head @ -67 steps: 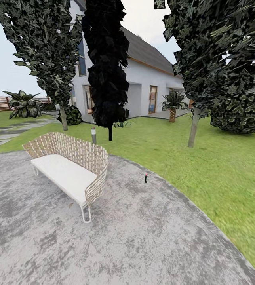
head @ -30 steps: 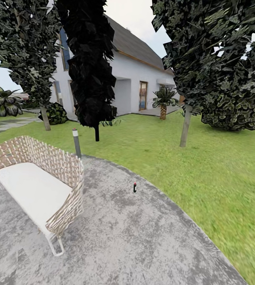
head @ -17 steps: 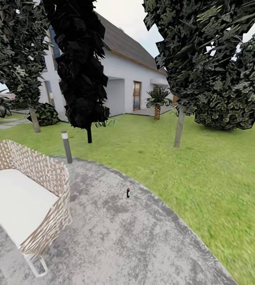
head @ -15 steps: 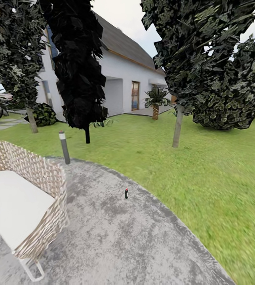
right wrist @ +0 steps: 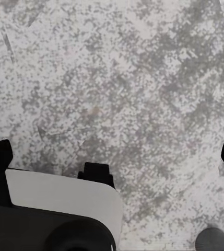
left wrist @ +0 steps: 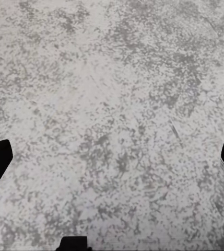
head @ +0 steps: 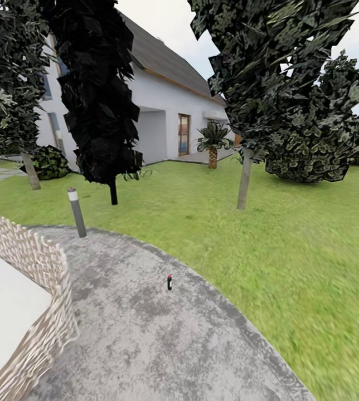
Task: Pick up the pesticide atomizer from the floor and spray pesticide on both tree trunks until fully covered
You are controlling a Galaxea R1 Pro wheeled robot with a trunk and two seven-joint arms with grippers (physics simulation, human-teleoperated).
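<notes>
Pesticide atomizer [head: 169, 282]: small black bottle, red tip, upright on grey paving [head: 163, 345] near the lawn [head: 291, 245] edge. Well ahead of both tools. Left tool [left wrist: 112, 164] and right tool [right wrist: 112, 157]: wrist views show dark fingertips spread wide over bare paving, holding nothing. Broadleaf trunk [head: 244, 179] stands on the lawn beyond.

The pesticide atomizer [head: 169, 282] seems too small for detail.
</notes>
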